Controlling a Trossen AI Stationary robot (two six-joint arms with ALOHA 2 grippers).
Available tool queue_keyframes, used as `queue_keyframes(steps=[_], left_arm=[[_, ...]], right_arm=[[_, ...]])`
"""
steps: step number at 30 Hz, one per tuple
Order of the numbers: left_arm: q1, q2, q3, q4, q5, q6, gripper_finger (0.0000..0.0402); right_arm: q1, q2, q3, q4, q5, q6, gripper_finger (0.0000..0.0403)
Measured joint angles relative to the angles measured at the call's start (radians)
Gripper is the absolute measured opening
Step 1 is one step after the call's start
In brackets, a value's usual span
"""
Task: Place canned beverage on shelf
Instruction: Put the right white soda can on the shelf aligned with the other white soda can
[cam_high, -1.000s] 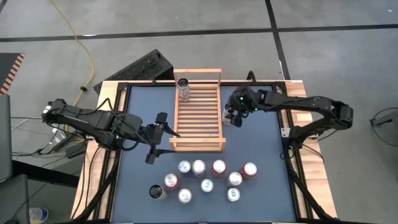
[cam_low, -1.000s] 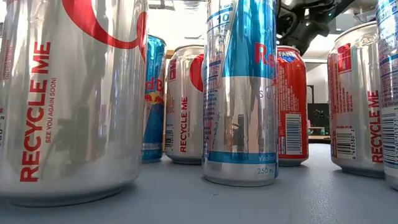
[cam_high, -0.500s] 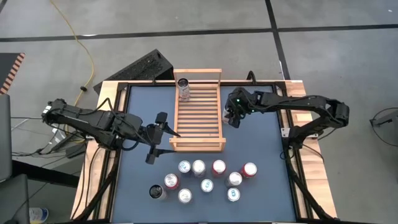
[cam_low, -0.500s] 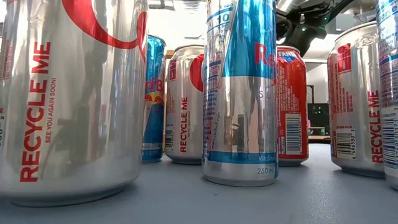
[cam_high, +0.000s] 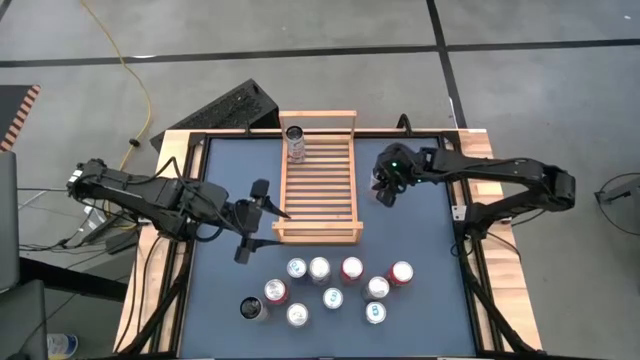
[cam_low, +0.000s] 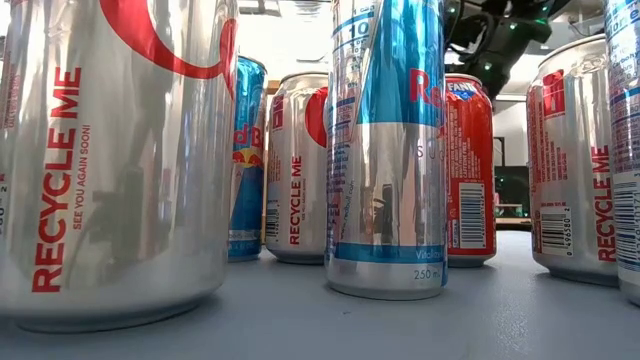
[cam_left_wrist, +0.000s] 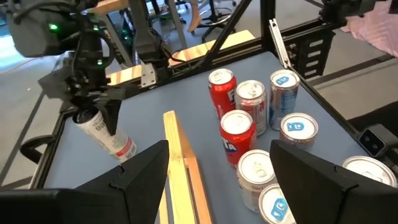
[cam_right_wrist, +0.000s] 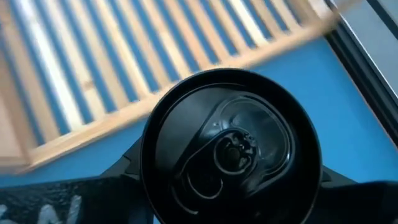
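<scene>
The light-wood slatted shelf (cam_high: 318, 178) lies flat on the table's far middle. One can (cam_high: 295, 141) stands upright on its far end. Just right of the shelf, my right gripper (cam_high: 386, 190) is shut on a white can with a red lower end (cam_left_wrist: 107, 135). The right wrist view shows this can's dark top (cam_right_wrist: 230, 146). My left gripper (cam_high: 262, 216) hangs open and empty by the shelf's near left corner, above the table. Several cans (cam_high: 335, 284) stand grouped near the front edge. My right gripper pinches the white can's upper end (cam_left_wrist: 87, 119) between its two fingers (cam_right_wrist: 127, 171), one on each side of the round wall. The fingers slant down from the table's right side and run along the can. The can is tilted, red end (cam_left_wrist: 126, 149) lowest, close over the table. Whether that end touches, I cannot tell.
A dark can (cam_high: 251, 308) stands apart at the near left of the group. The table's black frame and wooden border (cam_high: 470, 215) run around the blue surface. Big cans (cam_low: 385, 150) fill the low view, with my right arm (cam_low: 495, 40) above them.
My right gripper has shut on the white can beside the shelf. It has then drawn a little toward the table's right edge, rolling and tipping. The can has tilted with it.
</scene>
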Motion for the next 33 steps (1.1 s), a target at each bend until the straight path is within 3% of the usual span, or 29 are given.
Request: queue_keyframes(steps=[5, 9, 18, 25, 33], left_arm=[[0.035, 0.000, 0.000, 0.002, -0.075, -0.030, 0.0268], [0.075, 0.000, 0.000, 0.002, -0.142, -0.067, 0.0268], [0.136, 0.000, 0.000, 0.054, -0.152, -0.115, 0.0268], [0.151, 0.000, 0.000, 0.053, -0.151, -0.112, 0.0268], [0.152, 0.000, 0.000, 0.053, -0.147, -0.121, 0.0268]], right_arm=[[0.020, -0.007, 0.000, -0.063, 0.141, 0.216, 0.0209], [0.037, 0.009, 0.000, -0.097, 0.181, 0.442, 0.0209], [0.097, 0.010, 0.000, -0.127, 0.311, 0.809, 0.0213], [0.114, 0.091, 0.004, -0.156, 0.338, 0.943, 0.0215], [0.164, 0.187, 0.049, -0.154, 0.395, 0.917, 0.0225]])
